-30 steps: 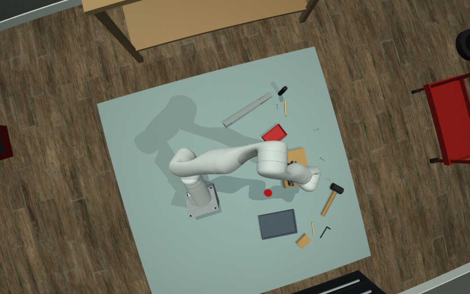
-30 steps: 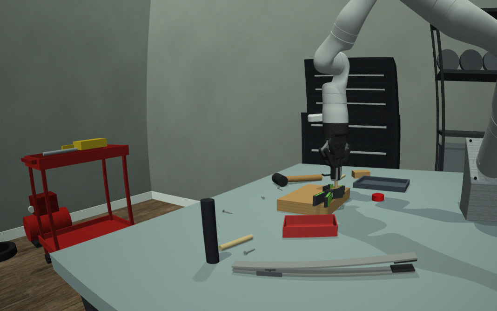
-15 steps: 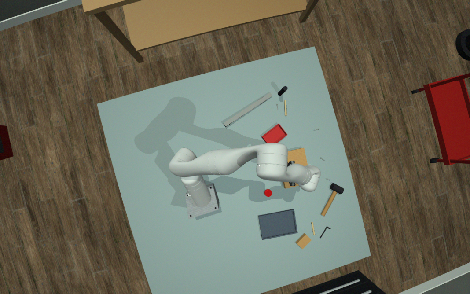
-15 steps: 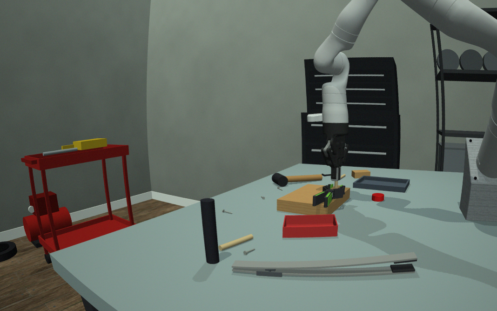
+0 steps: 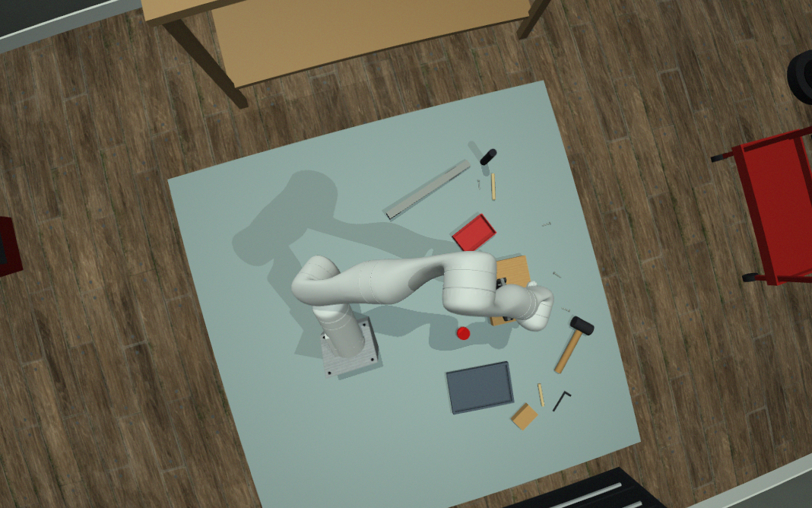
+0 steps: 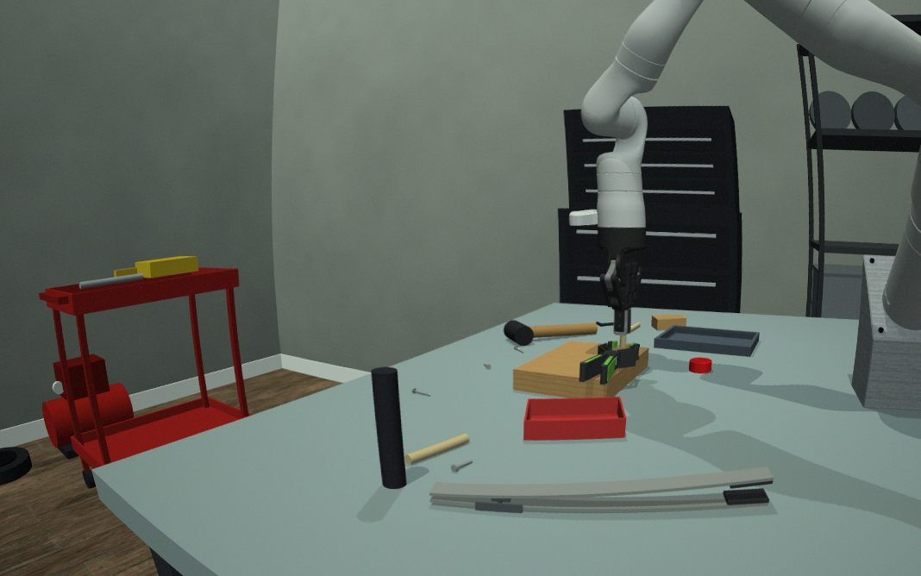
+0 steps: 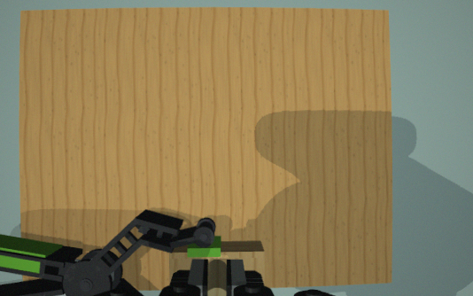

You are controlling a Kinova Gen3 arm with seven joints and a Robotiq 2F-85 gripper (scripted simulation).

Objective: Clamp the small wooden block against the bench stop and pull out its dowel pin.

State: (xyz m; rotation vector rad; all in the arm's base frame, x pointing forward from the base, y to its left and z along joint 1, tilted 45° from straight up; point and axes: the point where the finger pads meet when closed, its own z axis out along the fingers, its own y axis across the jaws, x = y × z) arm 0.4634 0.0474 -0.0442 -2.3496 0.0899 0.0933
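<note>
At the right of centre in the exterior view, the claw (image 6: 622,330) (image 7: 217,282) is closed on the upright dowel pin (image 6: 623,341) (image 7: 217,285). Below it, the small wooden block (image 7: 248,262) sits at the bottom centre of the wrist view, over the bench board (image 5: 515,268) (image 6: 553,366) (image 7: 133,111), mostly hidden. The spring clamp (image 5: 501,282) (image 6: 628,355) (image 7: 92,274) spreads from the lower left, its green pad (image 7: 204,252) at the block's edge. How deep the pin sits, I cannot tell.

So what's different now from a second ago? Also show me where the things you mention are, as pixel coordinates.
The end effector (image 6: 622,330) (image 7: 217,282) has turned a little about its upright axis, and seen from the top the arm's elbow (image 5: 470,284) has shifted slightly away from the red tray (image 5: 474,233) (image 6: 573,428). Nothing was newly gripped or released: the pin (image 6: 623,341) is still held. The clamp (image 5: 501,282) (image 6: 629,354) (image 7: 92,279) looks unmoved.
</note>
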